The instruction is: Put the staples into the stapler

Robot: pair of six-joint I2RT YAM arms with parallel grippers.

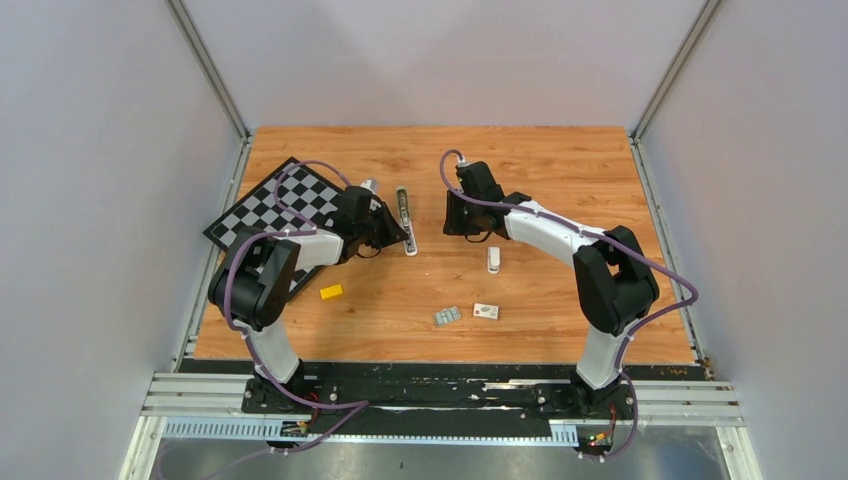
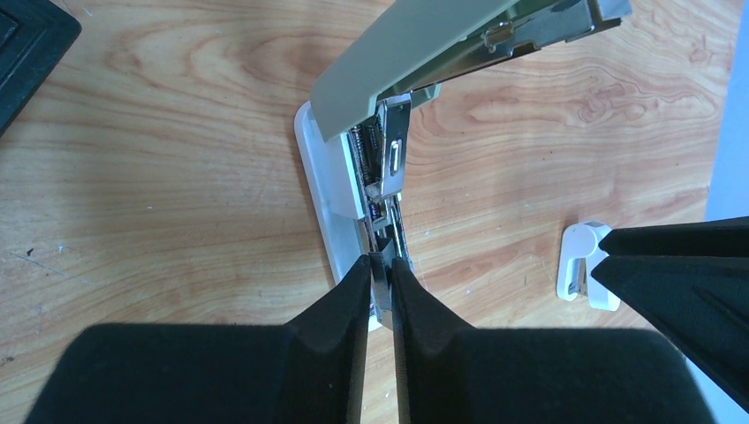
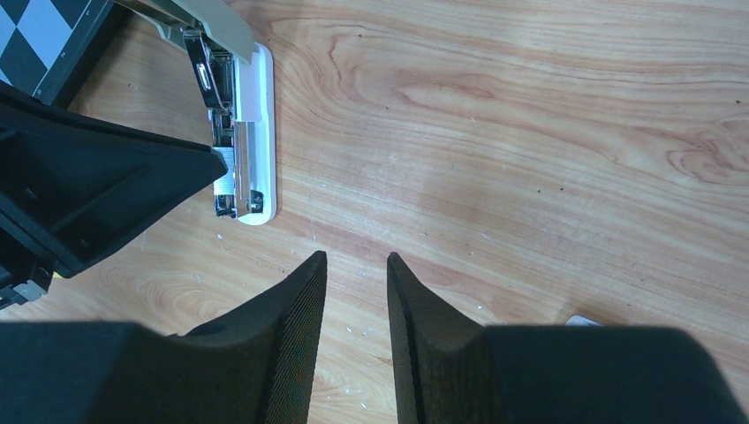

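Note:
The stapler (image 1: 404, 220) lies open on the wooden table, grey lid (image 2: 415, 49) swung up, white base (image 2: 329, 190) flat and metal channel (image 2: 391, 163) exposed. My left gripper (image 2: 381, 262) is shut on a thin grey staple strip (image 2: 382, 276), held at the front end of the channel. The stapler also shows in the right wrist view (image 3: 243, 132), with silvery segments in its channel. More staples (image 1: 447, 316) lie by the tiny white box (image 1: 486, 311). My right gripper (image 3: 357, 256) is slightly open and empty over bare wood, right of the stapler.
A small white plastic piece (image 1: 494, 259) lies right of the stapler, also in the left wrist view (image 2: 585, 261). A yellow block (image 1: 331, 291) sits front left. A checkerboard (image 1: 285, 200) lies at the back left. Grey walls enclose the table.

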